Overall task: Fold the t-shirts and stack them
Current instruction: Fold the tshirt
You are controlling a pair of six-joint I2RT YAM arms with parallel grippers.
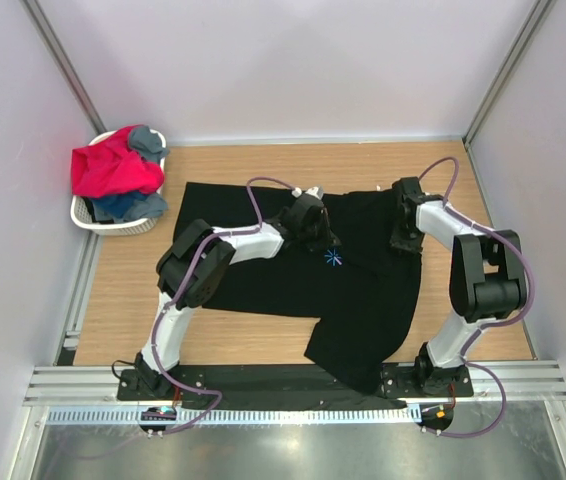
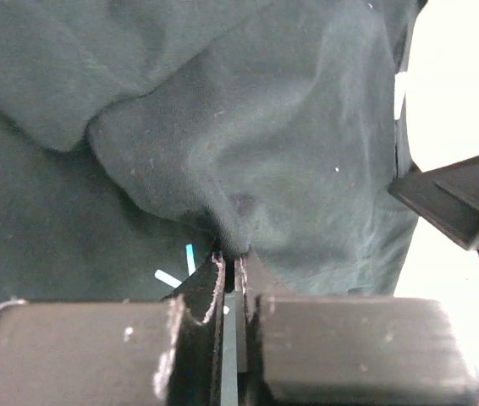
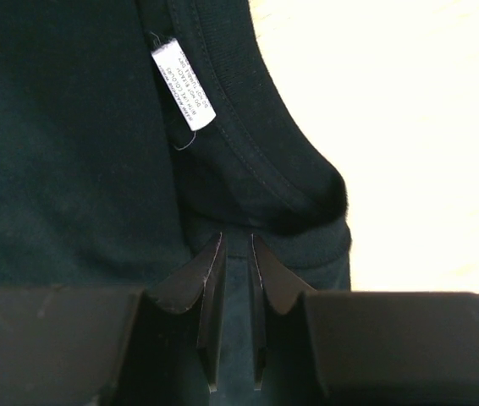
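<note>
Top external view: early stage of folding, with the first garment in hand and no stack begun.
Nearest the arm bases, one corner of the black t-shirt (image 1: 293, 285) reaches over the near edge of the table (image 1: 263, 165); the rest lies spread and partly doubled over, its starburst print (image 1: 334, 258) facing up. Mid-table, the left gripper (image 2: 229, 258) is pressed together on a raised pucker of the black cloth beside the print, and the right gripper (image 3: 235, 241) is slightly open over the cloth near the care label (image 3: 176, 85). Farthest off, at the far left, the red-pink t-shirt (image 1: 108, 168), grey t-shirt (image 1: 148, 142) and blue t-shirt (image 1: 123, 205) lie heaped, unfolded, in the laundry basket (image 1: 93, 222). On this evidence one fold is under way; three garments and all stacking remain.
</note>
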